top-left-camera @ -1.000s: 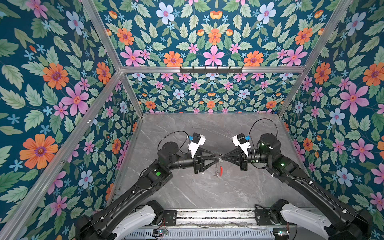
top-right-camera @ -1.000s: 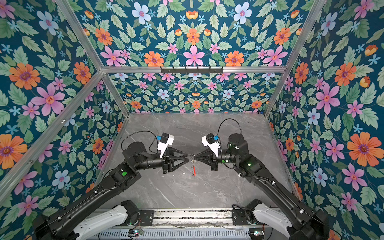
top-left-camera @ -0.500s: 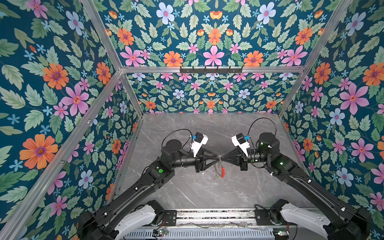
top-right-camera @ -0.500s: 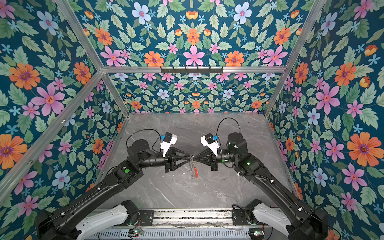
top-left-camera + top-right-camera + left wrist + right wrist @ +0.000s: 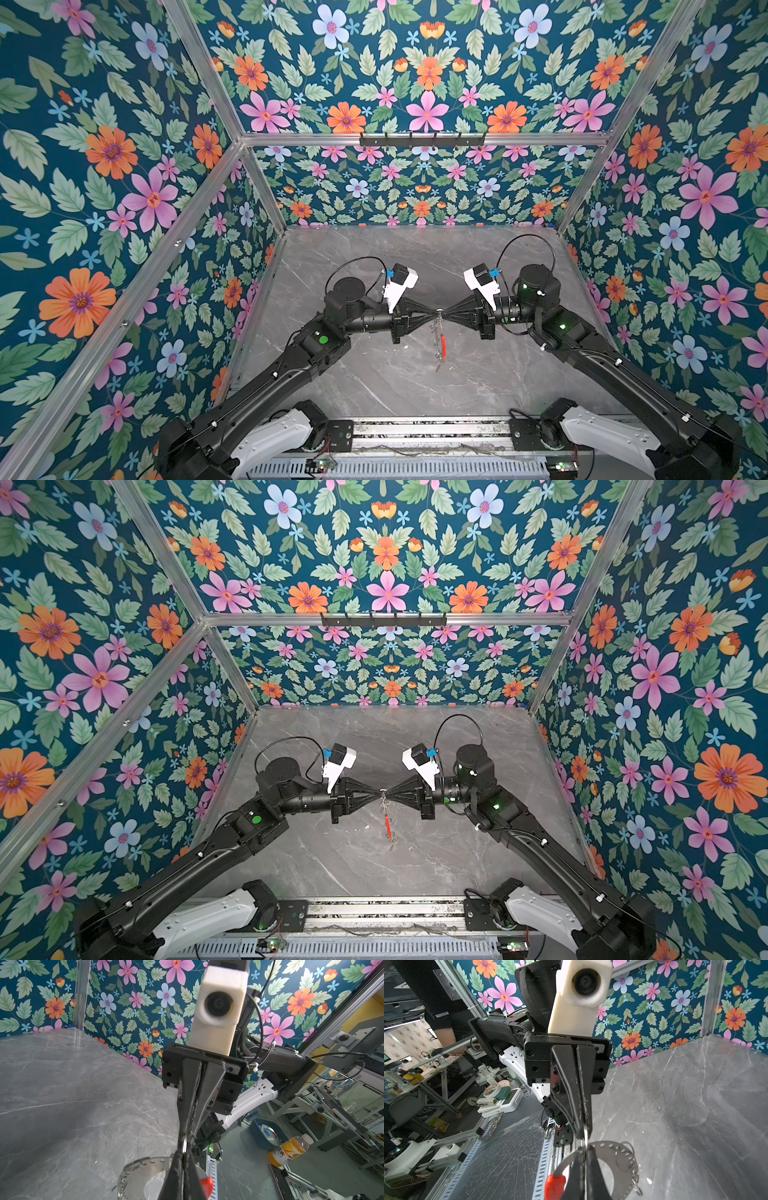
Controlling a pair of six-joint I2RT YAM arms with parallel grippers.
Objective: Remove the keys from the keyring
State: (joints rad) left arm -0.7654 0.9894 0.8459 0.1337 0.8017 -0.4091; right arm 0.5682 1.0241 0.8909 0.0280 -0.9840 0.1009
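Grippers meet tip to tip above the grey table (image 5: pixel 374 386). Left gripper (image 5: pixel 434 312) and right gripper (image 5: pixel 445 311) are both squeezed shut on the top of the keyring (image 5: pixel 439 338), which hangs down between them in the air. Its red sleeve (image 5: pixel 444 344) shows low on one side.
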